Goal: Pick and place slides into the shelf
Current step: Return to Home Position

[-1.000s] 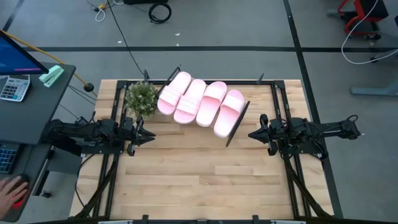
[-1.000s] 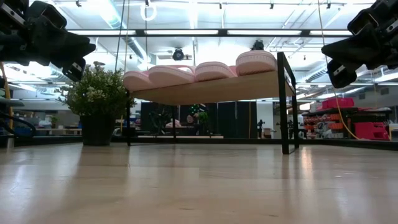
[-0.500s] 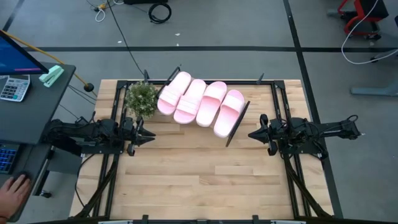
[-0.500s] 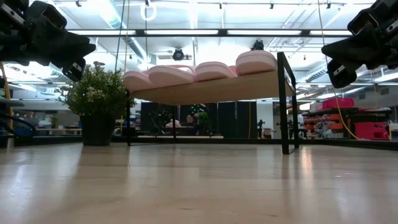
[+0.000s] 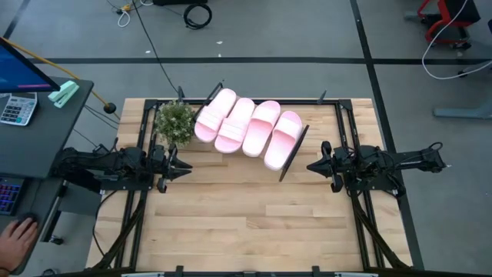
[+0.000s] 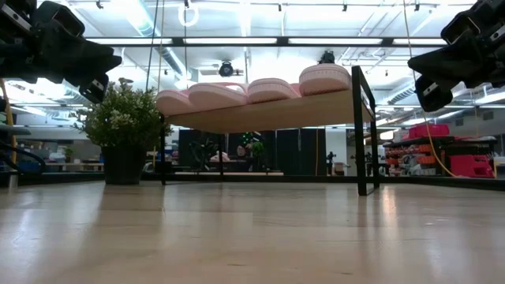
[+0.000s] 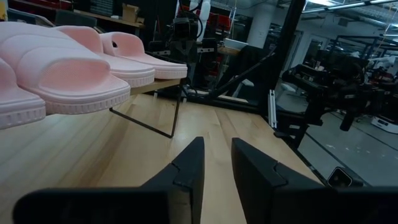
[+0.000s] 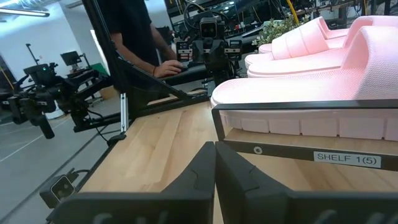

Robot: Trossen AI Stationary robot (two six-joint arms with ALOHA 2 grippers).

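Pink slides (image 5: 234, 125) unmoved on the shelf (image 6: 268, 118).

Four pink slides (image 5: 261, 127) atop slanted shelf (image 6: 276, 117)

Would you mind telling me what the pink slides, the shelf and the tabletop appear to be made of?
The slides look like soft moulded foam, matte with a fine pebbled surface. The shelf seems a smooth light wood board on thin black legs, probably metal. The tabletop appears to be butcher-block wood: jointed strips with a slight sheen.
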